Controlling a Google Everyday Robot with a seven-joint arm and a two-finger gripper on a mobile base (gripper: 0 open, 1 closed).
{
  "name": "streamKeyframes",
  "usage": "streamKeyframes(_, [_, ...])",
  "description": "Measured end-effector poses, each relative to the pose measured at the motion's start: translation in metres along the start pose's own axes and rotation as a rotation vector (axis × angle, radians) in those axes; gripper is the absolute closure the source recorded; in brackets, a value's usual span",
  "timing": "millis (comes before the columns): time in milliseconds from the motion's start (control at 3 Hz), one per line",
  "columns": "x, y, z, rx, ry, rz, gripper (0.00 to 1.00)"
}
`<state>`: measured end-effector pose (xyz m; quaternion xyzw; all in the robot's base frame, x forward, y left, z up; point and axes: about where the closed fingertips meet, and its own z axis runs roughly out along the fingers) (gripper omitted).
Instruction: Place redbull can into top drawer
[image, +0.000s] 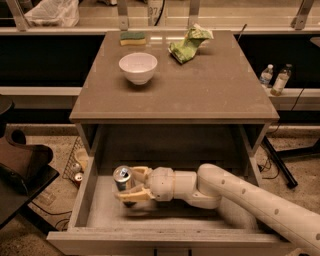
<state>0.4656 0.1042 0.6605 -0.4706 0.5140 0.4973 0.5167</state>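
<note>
- Fingers reach inside the wide, shallow grey-brown wooden top drawer, left side.
- Cream two-finger gripper is letting go of the tall slim blue-and-silver aluminium redbull can.
- Can stands upright.

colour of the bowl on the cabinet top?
Bowl: plain white, camera view. The gripper is inside the top drawer, open around the redbull can.

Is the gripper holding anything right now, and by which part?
No: the gripper is open around the redbull can, fingers on opposite sides of its body, inside the top drawer.
</note>
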Motion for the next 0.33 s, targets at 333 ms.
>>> streamKeyframes(333, [-0.0005,0.0008,0.0014,-0.003,-0.001,0.0,0.0])
